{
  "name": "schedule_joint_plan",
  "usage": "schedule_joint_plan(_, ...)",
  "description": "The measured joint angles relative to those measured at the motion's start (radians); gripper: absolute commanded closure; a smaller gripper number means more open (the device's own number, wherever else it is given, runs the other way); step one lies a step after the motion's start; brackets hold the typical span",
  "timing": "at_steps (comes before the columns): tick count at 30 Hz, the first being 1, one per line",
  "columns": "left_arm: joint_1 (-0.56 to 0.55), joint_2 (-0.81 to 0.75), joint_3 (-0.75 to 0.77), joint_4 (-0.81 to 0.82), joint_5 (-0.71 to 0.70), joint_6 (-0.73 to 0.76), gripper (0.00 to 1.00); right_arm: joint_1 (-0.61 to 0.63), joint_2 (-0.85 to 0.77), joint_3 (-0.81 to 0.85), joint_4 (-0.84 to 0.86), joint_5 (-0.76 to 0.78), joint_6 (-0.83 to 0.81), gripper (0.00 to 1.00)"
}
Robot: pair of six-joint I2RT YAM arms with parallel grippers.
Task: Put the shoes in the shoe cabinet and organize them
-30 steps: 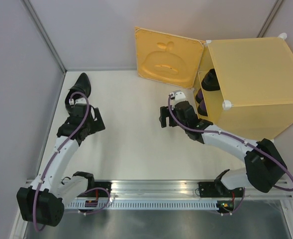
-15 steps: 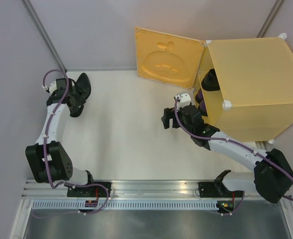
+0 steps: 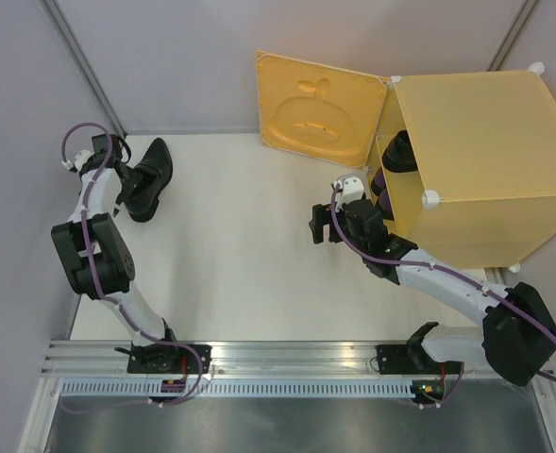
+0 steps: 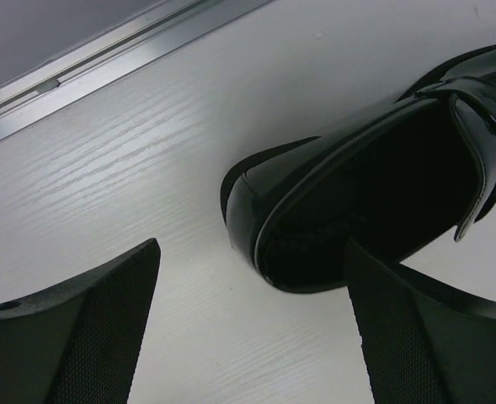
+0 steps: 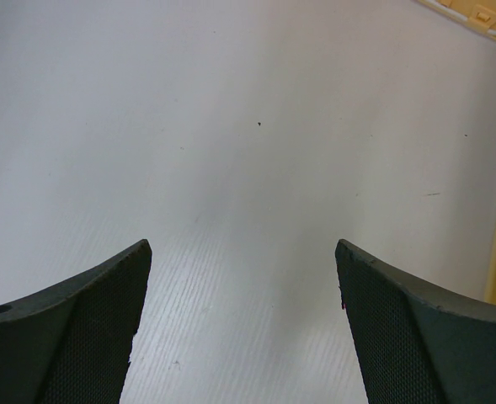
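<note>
1. A white, faintly grained table (image 3: 249, 255) filled a booth of pale grey-lilac walls (image 3: 193, 57); a ribbed aluminium rail (image 3: 296, 357) ran along its near edge.
2. At the far right stood the large yellow-orange plastic cube cabinet (image 3: 485, 160); its hinged square door (image 3: 320, 109), embossed with a motif, stood swung open to the left.
3. Inside the opening a dark shoe (image 3: 398, 151) showed at the far side and two shiny purple shoes (image 3: 381, 182) nearer; how tidily they sat could not be told from above.
4. By that count three of four seemed stowed; the last glossy black pointed-toe shoe (image 3: 150, 175) lay on the table at the far left, near the wall and well apart from the cabinet.
5. The left gripper (image 4: 249, 251) sat low beside that shoe, jaws released and wide; the shoe's dark heel opening lay just ahead of them, and nothing was grasped.
6. The right gripper (image 5: 242, 246) hung over the table just left of the cabinet's mouth, jaws likewise spread and empty.
7. What remained, by my judgement: grasping the black shoe, carrying it across, and setting it beside its mate.
</note>
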Motion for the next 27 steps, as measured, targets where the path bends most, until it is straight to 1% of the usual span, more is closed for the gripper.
schedule_joint_plan(1, 0.002, 0.035, 0.021, 0.0, 0.002, -0.006, 0.12, 0.0, -0.003, 0.0, 0.0, 0.003, -0.003, 0.07)
schedule_joint_plan(2, 0.003, 0.058, 0.035, 0.003, 0.005, -0.01, 0.12, 0.0, -0.004, 0.0, 0.0, 0.004, -0.003, 0.07)
schedule_joint_plan(3, 0.007, 0.09, 0.053, 0.005, 0.009, -0.014, 0.16, 0.0, -0.005, 0.0, 0.0, 0.008, -0.005, 0.07)
schedule_joint_plan(5, 0.013, 0.14, 0.078, 0.007, 0.027, -0.022, 0.2, 0.0, -0.005, 0.0, -0.002, 0.014, -0.01, 0.07)
schedule_joint_plan(7, 0.02, 0.181, 0.099, 0.008, 0.047, -0.026, 0.3, 0.0, -0.005, 0.0, -0.004, 0.019, -0.011, 0.07)
schedule_joint_plan(8, 0.024, 0.198, 0.107, 0.006, 0.058, -0.027, 0.36, 0.0, -0.004, 0.0, -0.004, 0.02, -0.012, 0.07)
schedule_joint_plan(9, 0.026, 0.212, 0.112, 0.007, 0.068, -0.029, 0.46, 0.0, -0.004, 0.0, -0.004, 0.022, -0.012, 0.07)
schedule_joint_plan(11, 0.03, 0.228, 0.117, -0.001, 0.079, -0.024, 0.58, 0.0, -0.002, 0.0, -0.003, 0.024, -0.012, 0.07)
schedule_joint_plan(12, 0.031, 0.23, 0.117, -0.007, 0.08, -0.02, 0.71, 0.0, 0.002, 0.0, -0.002, 0.026, -0.011, 0.07)
schedule_joint_plan(13, 0.032, 0.231, 0.118, -0.013, 0.082, -0.016, 0.77, 0.0, 0.007, 0.0, 0.0, 0.025, -0.01, 0.07)
schedule_joint_plan(14, 0.033, 0.231, 0.12, -0.025, 0.079, -0.005, 0.87, 0.0, 0.013, 0.0, 0.0, 0.024, -0.008, 0.07)
schedule_joint_plan(16, 0.036, 0.23, 0.122, -0.062, 0.055, 0.02, 0.95, 0.0, 0.019, 0.0, 0.0, 0.013, 0.0, 0.07)
schedule_joint_plan(17, 0.041, 0.229, 0.122, -0.076, 0.049, 0.034, 0.97, 0.0, 0.02, 0.0, 0.001, 0.005, 0.005, 0.07)
schedule_joint_plan(22, 0.048, 0.209, 0.104, -0.073, 0.082, 0.057, 0.98, 0.0, 0.007, 0.0, 0.002, -0.024, 0.017, 0.07)
schedule_joint_plan(27, 0.018, 0.119, 0.013, -0.087, 0.163, 0.092, 0.98, 0.0, -0.047, 0.0, -0.018, -0.023, 0.016, 0.07)
